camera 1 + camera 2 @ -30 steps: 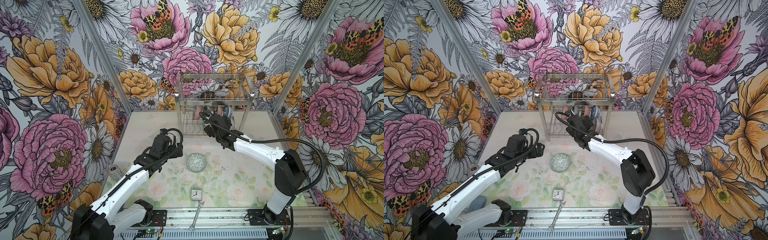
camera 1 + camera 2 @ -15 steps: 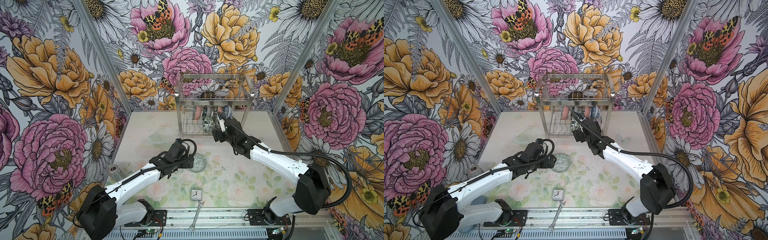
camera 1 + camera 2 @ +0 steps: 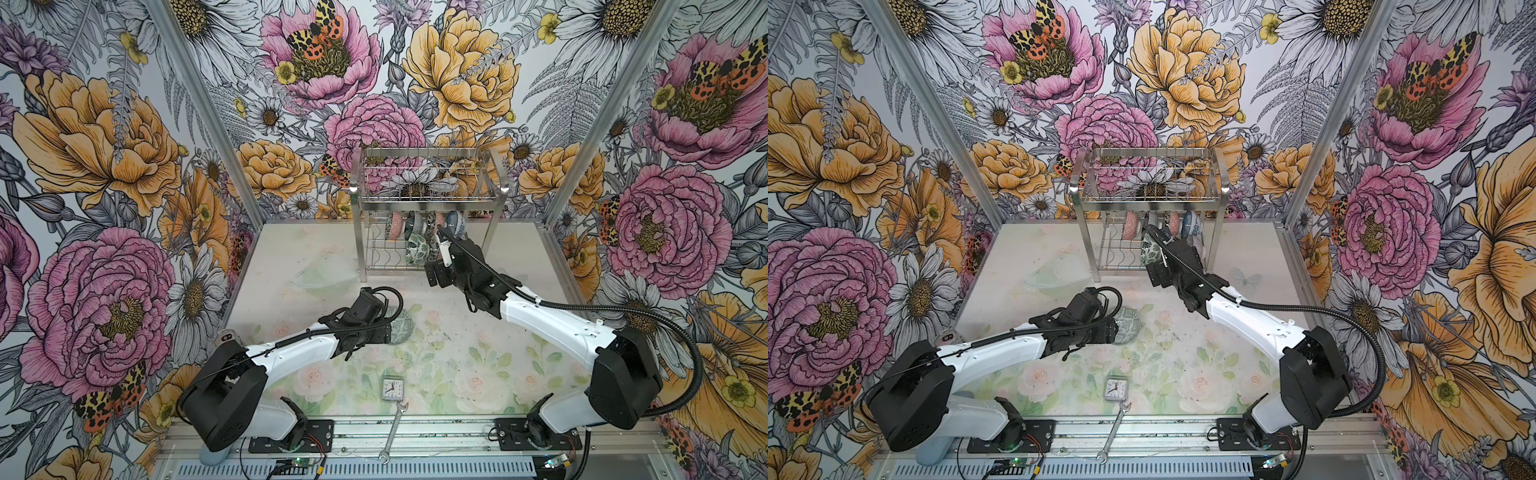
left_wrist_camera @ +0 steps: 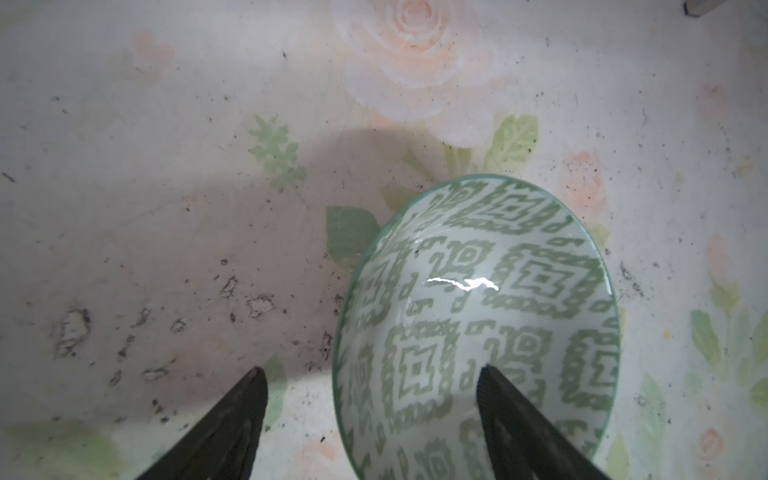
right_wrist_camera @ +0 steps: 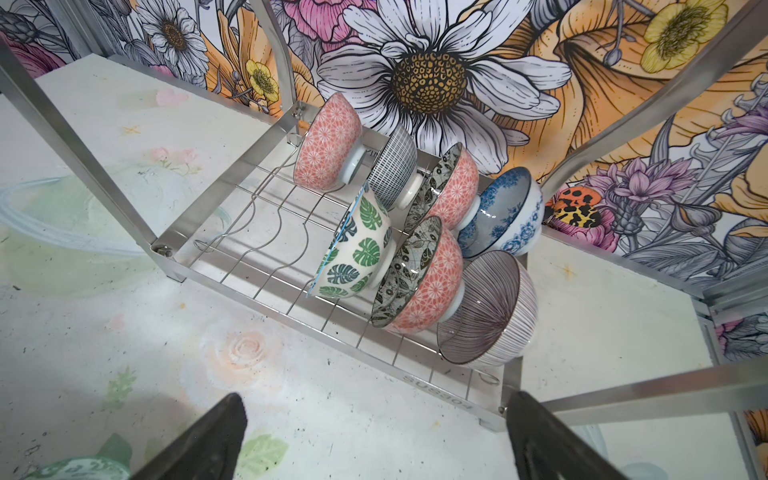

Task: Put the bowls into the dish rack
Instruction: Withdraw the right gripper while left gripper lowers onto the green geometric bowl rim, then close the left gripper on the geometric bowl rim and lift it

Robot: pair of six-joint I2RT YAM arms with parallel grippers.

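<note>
Floral table (image 3: pixel 457 365) bears dish rack (image 3: pixel 428 201), bowl (image 3: pixel 402 329), clock (image 3: pixel 392 388).

In the silvery dish rack (image 3: pixel 428 202), the leaf bowl (image 5: pixel 361 253) is green on white, the lattice bowl (image 5: pixel 328 145) pink, the floral bowl (image 5: pixel 511 208) blue-and-white. In front of the rack, the geometric bowl (image 4: pixel 478 299) shows grey-green diamonds.

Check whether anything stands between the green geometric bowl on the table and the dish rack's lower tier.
Yes: the open right hand hangs before the right part of the lower tier of the dish rack. From the bowl to the empty left slots, nothing visible stands.
</note>
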